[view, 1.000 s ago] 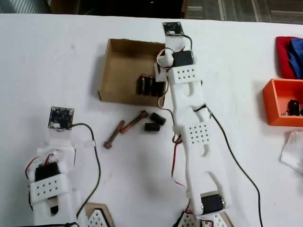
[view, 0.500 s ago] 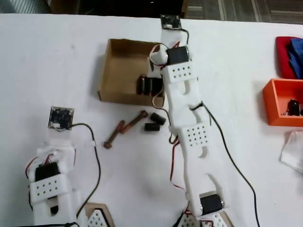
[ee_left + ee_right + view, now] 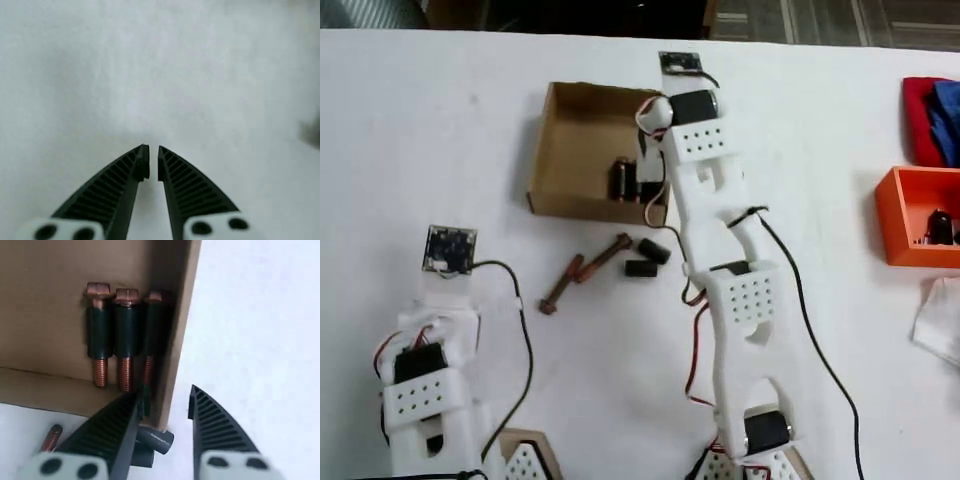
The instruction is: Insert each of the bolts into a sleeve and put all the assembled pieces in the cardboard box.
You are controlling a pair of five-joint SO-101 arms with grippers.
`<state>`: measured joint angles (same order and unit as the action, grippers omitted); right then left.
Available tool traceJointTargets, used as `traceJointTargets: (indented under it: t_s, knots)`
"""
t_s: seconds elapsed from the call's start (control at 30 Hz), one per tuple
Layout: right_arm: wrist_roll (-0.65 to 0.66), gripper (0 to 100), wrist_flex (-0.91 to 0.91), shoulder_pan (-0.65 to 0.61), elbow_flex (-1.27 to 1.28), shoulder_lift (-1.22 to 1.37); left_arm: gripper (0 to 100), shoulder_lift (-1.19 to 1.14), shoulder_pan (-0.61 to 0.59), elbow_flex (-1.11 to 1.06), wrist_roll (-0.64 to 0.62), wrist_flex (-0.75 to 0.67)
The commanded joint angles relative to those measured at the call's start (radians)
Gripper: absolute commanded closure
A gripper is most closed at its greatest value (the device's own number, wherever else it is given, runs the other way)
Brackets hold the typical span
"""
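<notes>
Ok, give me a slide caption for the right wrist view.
Open right gripper over the cardboard box edge, three sleeved bolts lying inside.

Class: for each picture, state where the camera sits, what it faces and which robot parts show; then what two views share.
High view: fixed overhead, looking down at the table; both arms show.
Left wrist view: on the left wrist, facing bare table; left gripper shows.
Right wrist view: on the right wrist, facing the cardboard box; right gripper shows.
Shared: high and right wrist views both show the assembled pieces.
</notes>
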<state>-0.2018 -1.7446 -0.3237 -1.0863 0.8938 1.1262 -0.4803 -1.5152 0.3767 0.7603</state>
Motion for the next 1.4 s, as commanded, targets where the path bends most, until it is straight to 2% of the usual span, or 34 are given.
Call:
traceJointTargets:
  t_s: [0.0, 0.33, 0.5, 0.8, 0.9, 1.37]
  knots:
    - [-0.006, 87.7, -0.022, -0.005, 0.011, -0.079, 94, 0.009, 0.006, 0.004, 0.008, -0.017]
    - [-0.006, 88.2, -0.016, -0.002, 0.012, -0.051, 94, 0.009, 0.006, 0.004, 0.008, -0.017]
    - [-0.006, 98.3, -0.016, -0.004, 0.009, -0.001, 94, 0.009, 0.006, 0.004, 0.008, -0.017]
    - [0.009, 97.8, 0.061, 0.002, 0.008, -0.015, 94, 0.009, 0.006, 0.004, 0.008, -0.017]
    - [0.058, 97.8, 0.084, 0.001, 0.008, -0.013, 94, 0.009, 0.006, 0.004, 0.008, -0.017]
    - [0.068, 97.8, 0.114, 0.012, 0.008, -0.008, 94, 0.009, 0.006, 0.004, 0.008, -0.017]
